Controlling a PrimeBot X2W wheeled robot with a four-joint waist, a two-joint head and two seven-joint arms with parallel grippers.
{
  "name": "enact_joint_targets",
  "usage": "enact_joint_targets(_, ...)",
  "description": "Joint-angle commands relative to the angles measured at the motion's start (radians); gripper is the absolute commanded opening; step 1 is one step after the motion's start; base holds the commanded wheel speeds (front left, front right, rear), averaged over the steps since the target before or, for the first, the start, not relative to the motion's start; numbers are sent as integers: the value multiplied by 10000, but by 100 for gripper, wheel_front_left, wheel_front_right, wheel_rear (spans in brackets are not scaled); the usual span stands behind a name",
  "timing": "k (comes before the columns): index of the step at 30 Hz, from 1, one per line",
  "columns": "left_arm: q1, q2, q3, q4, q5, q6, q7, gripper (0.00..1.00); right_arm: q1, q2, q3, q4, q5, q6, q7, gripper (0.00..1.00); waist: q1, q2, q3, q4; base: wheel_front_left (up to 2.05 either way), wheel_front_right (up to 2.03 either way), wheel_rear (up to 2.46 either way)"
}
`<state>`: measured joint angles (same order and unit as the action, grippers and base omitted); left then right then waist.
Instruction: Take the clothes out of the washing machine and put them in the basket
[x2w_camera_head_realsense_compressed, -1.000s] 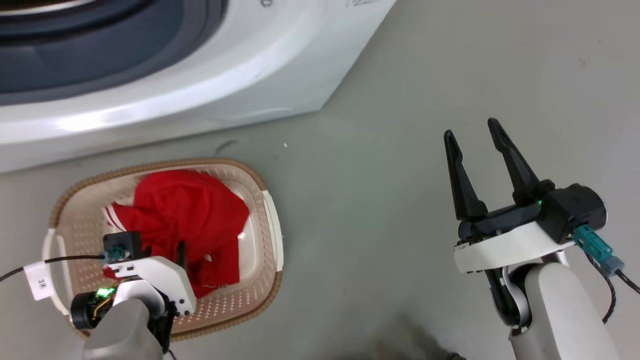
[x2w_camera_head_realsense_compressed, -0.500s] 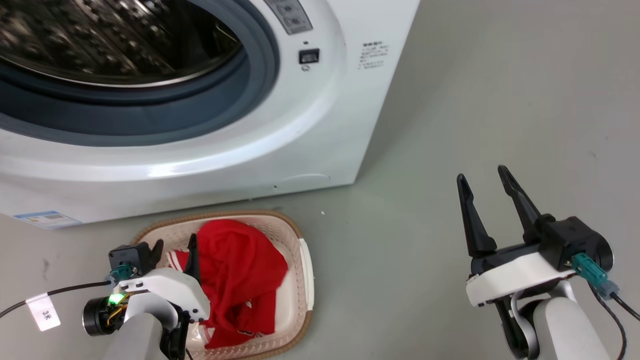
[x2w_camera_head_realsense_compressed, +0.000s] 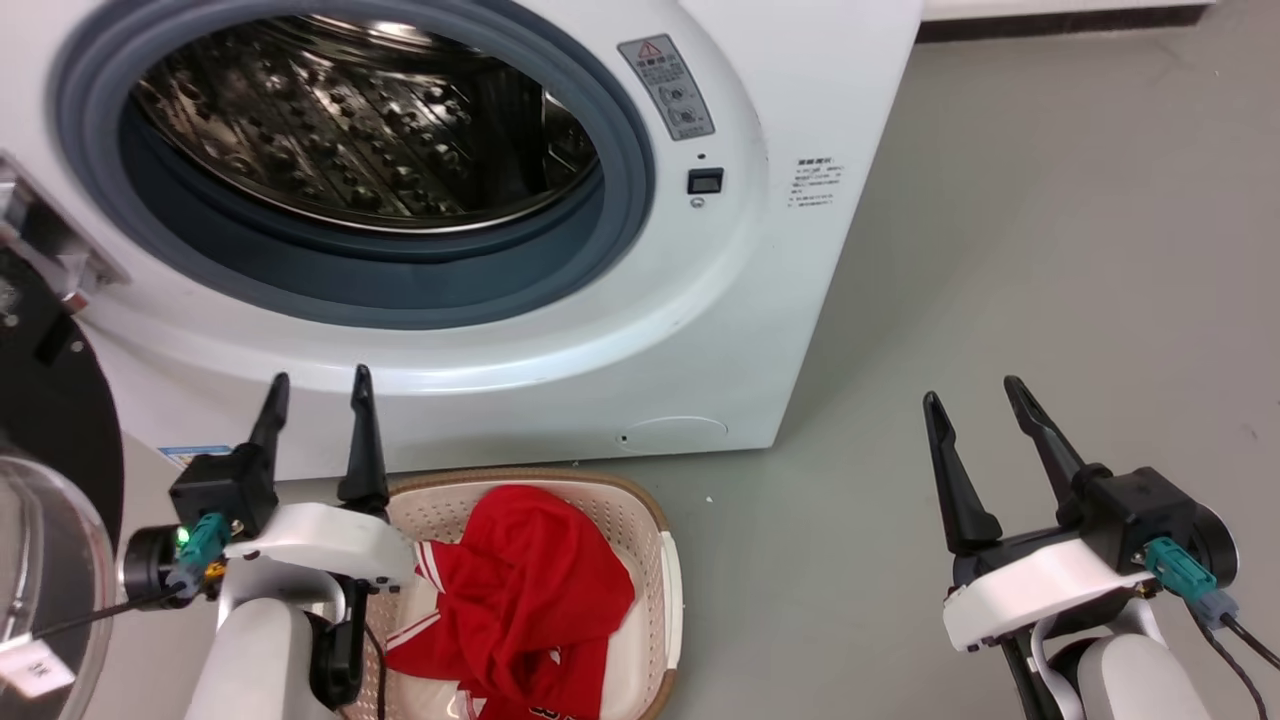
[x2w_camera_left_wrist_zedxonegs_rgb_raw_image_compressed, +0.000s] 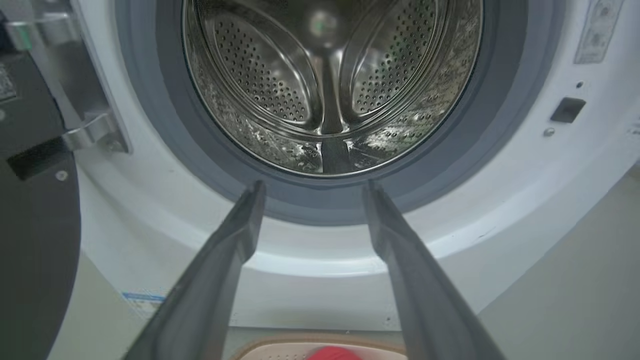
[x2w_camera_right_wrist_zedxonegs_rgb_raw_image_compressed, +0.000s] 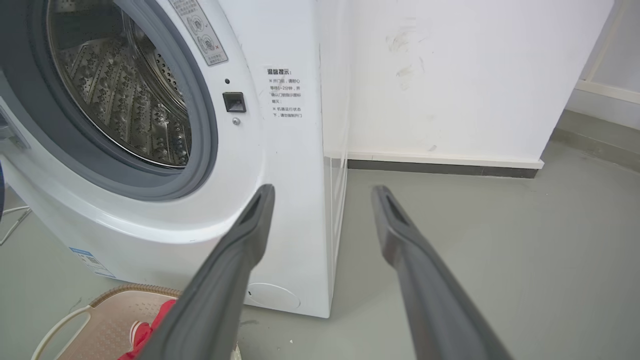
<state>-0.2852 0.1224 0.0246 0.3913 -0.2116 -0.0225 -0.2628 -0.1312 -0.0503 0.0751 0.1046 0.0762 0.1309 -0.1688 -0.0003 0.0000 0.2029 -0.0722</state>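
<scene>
Clothes (x2w_camera_head_realsense_compressed: 520, 590) lie in the basket (x2w_camera_head_realsense_compressed: 560, 474), below the spread, empty left fingers (x2w_camera_head_realsense_compressed: 362, 440); right fingers (x2w_camera_head_realsense_compressed: 955, 480) likewise. Ahead, the drum (x2w_camera_left_wrist_zedxonegs_rgb_raw_image_compressed: 280, 85) looks bare: scan it fully before finishing.

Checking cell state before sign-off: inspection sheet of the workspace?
Surface: grey floor; basket stands on it before the machine.
Job's things: washing machine door open, drum shows no garments; clothes lie in the basket.
Clutter: one white speck near the basket.
Grippers: left gripper and right gripper open, fingers holding nothing.
Cables: tagged black cable at left wrist; another at right wrist.
Surroundings: white wall, dark skirting.
</scene>
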Motion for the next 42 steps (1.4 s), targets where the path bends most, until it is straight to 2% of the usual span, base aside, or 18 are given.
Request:
enact_joint_targets(1,238,-27,99,-612,222,44,-27,100,187,1,-61,-58,-81,-5,67,100,3,0,-238,170,0,0,0)
enact_joint_targets(7,818,29,112,-2106,914,2,-27,100,417,1,-157,-152,-138,-3,179,100,3,0,-631,288,0,0,0)
enact_joint_targets(14,1888,164,-25,-2864,1360,96,-27,100,801,2,-279,-158,-161,-3,279,100,3,0,-1207,295,0,0,0)
enact_joint_targets(23,2992,85,-197,-3029,1307,187,104,100,1385,1,-375,-240,-182,-3,417,100,3,0,-1904,328,0,0,0)
enact_joint_targets(42,2879,243,-264,-3129,1125,293,487,100,1524,1,-259,-543,-155,-3,585,100,3,0,-1981,310,0,0,0)
